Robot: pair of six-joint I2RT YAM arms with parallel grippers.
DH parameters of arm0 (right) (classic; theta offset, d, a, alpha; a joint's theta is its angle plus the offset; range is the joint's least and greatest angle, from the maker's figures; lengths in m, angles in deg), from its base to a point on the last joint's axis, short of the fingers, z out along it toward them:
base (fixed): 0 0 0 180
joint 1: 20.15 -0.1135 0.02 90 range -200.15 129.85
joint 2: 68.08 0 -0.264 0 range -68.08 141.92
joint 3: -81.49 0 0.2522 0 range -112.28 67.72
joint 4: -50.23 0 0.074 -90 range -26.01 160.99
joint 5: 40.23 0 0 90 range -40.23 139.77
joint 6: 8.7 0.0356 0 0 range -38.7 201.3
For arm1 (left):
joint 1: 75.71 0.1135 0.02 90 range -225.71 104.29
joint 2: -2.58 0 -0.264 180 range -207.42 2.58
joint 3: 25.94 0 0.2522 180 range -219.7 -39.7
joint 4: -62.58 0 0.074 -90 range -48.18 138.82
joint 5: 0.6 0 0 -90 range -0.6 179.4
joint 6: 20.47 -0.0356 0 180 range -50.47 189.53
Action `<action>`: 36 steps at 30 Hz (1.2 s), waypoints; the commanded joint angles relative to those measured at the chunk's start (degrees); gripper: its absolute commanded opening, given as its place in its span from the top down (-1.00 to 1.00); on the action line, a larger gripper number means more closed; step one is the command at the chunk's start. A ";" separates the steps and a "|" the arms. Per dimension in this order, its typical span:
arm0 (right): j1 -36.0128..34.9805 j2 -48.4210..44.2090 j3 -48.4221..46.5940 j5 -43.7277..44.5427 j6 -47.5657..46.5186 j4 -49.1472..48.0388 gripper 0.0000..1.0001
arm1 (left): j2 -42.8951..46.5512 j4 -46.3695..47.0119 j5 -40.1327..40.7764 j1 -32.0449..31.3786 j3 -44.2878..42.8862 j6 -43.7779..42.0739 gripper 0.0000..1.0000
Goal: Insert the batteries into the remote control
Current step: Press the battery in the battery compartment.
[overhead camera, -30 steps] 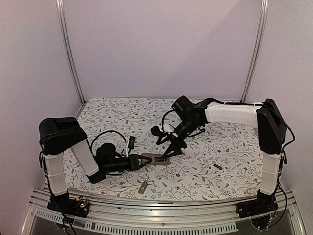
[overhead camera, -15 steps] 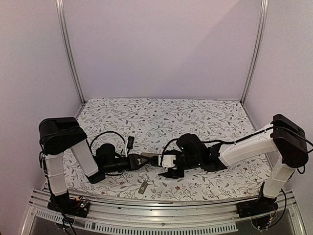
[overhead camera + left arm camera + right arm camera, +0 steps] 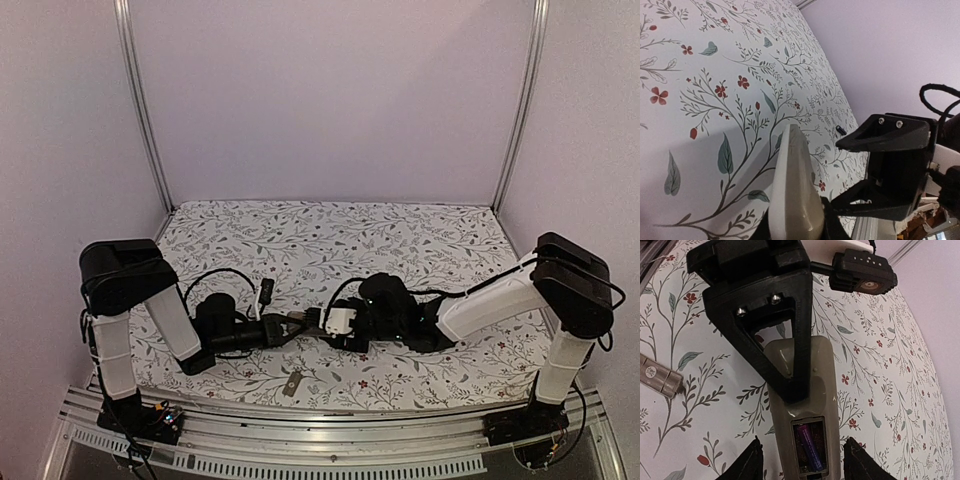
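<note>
One purple battery (image 3: pixel 808 446) is seen lying in the open compartment (image 3: pixel 800 457) on the grey-tan underside of the remote control (image 3: pixel 822 380). A second battery (image 3: pixel 841 130) is seen loose on the floral tabletop (image 3: pixel 880 365), well apart from the handset, so two are counted in all. Any lettering on the purple battery is too blurred to be read, and the small round mark on the single grey-tan cover piece (image 3: pixel 660 377) cannot be made out. The one remote control is held underside up, pinched by the left pincer (image 3: pixel 290 326), which is pressed together across the end away from the compartment. The right pincer (image 3: pixel 803 450) is spread, with one fingertip set on either side of the compartment end. Whether those tips touch the casing cannot be told. The cover piece is left on the tabletop, apart from both pincers.
</note>
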 commanded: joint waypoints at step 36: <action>1.03 7.58 -0.46 6.70 -5.91 1.58 0.39 | -3.02 7.63 -0.32 1.45 -0.30 1.86 1.00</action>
